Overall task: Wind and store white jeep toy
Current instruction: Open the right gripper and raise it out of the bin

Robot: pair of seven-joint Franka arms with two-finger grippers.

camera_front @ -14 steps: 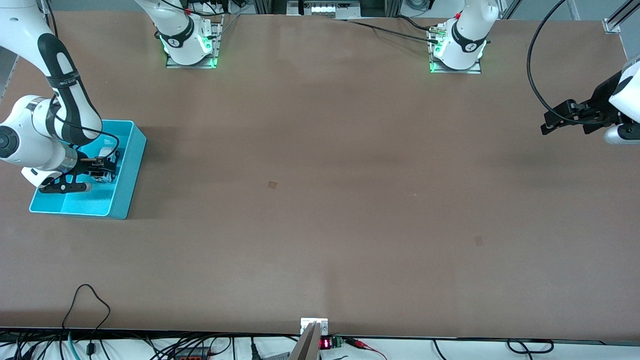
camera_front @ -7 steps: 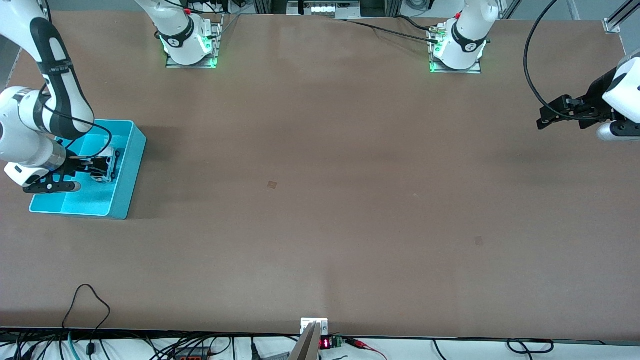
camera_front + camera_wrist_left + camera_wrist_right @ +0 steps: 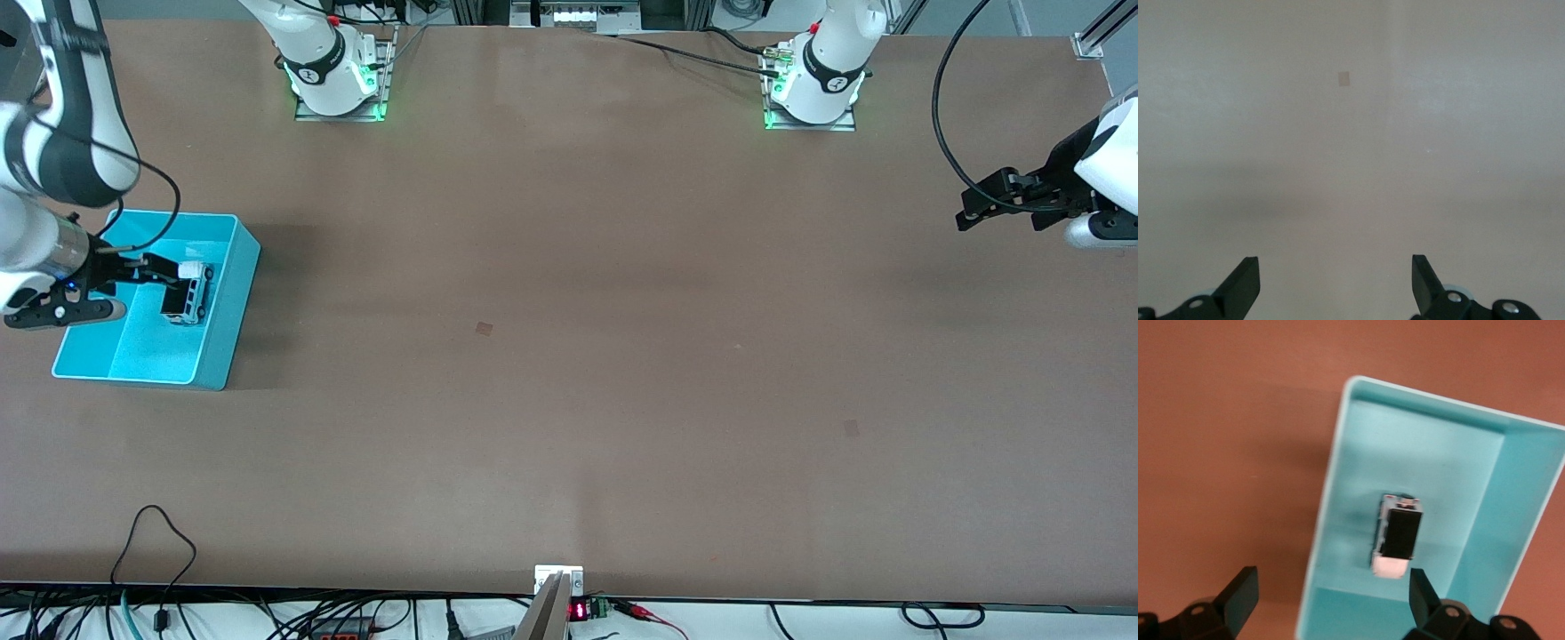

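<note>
Down at the right arm's end of the table, the cyan bin [image 3: 227,307] has the white jeep toy [image 3: 187,293] sitting inside it, on the bin floor, roof up, black roof panel showing. Looks like it sits free on its wheels, nothing gripping it. From the right wrist view the jeep [image 3: 1397,535] lies roughly mid-floor, walls of the bin [image 3: 1328,507] all round, so it can't roll off if the spring's wound – prob the reason for a deep bin vs. an open tray.

Right gripper [image 3: 147,267] hangs over the bin, well above the jeep; its two fingers [image 3: 1239,590] stand wide apart w/ nothing between them. I'd judge the drop-off done, i.e. storing step basically complete; all that's left is for the arm to clear the bin.

Left gripper [image 3: 976,209] waits up over the bare tabletop [image 3: 569,356] at the left arm's end, well apart from bin & toy. Its fingers [image 3: 1241,287] also spread wide, empty; only plain table below it.
</note>
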